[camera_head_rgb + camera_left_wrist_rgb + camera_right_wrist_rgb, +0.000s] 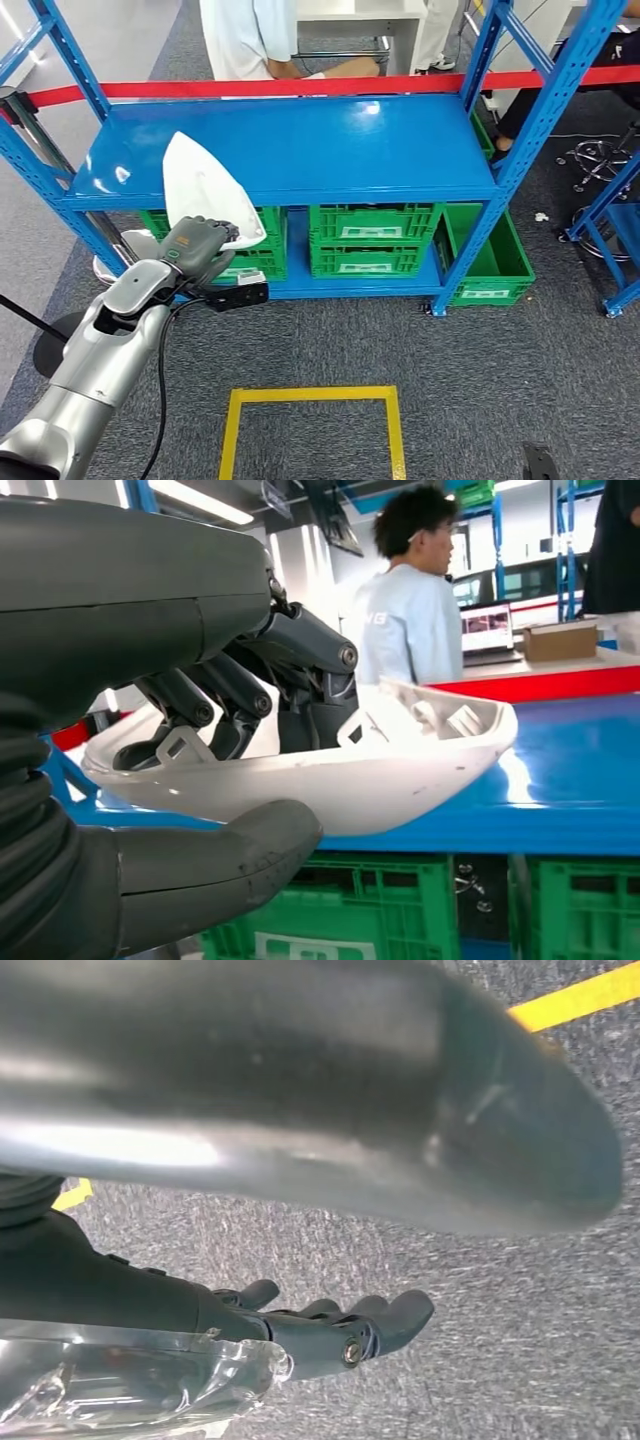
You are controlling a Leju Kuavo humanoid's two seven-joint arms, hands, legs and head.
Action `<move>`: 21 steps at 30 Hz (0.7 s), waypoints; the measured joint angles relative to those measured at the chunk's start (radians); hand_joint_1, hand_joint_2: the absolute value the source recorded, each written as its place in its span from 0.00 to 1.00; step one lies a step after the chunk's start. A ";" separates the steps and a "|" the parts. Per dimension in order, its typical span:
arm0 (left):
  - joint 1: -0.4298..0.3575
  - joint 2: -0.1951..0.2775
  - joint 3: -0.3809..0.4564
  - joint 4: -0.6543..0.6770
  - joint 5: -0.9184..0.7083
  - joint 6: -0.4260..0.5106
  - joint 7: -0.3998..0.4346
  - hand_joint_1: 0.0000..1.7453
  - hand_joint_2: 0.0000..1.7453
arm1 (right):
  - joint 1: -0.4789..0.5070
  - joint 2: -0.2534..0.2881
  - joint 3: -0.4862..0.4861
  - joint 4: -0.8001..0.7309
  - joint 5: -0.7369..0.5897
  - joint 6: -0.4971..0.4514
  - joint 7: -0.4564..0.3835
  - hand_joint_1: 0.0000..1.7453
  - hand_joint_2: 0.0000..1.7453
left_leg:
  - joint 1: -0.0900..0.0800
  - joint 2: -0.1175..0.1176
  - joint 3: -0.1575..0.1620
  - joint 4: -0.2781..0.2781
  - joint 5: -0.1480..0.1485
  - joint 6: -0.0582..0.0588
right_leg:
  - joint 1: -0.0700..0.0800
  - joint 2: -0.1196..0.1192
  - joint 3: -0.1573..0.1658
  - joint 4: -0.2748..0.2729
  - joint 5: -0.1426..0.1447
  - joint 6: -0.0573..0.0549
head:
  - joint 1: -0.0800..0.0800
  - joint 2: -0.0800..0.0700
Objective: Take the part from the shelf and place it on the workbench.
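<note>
So the right hand (332, 1330) hangs over the floor (490, 1300), which is grey, speckled carpet. Its dark fingers (392, 1318) stick out fairly straight and lie close together, with nothing in them. The thick grey thumb (317, 1090) runs across the near side, big and blurry. A yellow line (577, 995) is taped on the carpet past the thumb's tip, and another bit of yellow (72, 1195) peeks out near the wrist. Some clear crinkly plastic (128, 1380) sits along the hand's underside.
</note>
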 joint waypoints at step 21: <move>0.003 0.007 -0.012 -0.005 0.002 -0.005 0.000 1.00 1.00 | 0.004 0.000 -0.001 0.000 0.004 -0.001 0.000 0.00 0.00 | -0.005 0.002 0.085 -0.009 -0.076 0.044 | -0.006 -0.004 -0.238 0.319 -0.069 0.038 | -0.005 0.000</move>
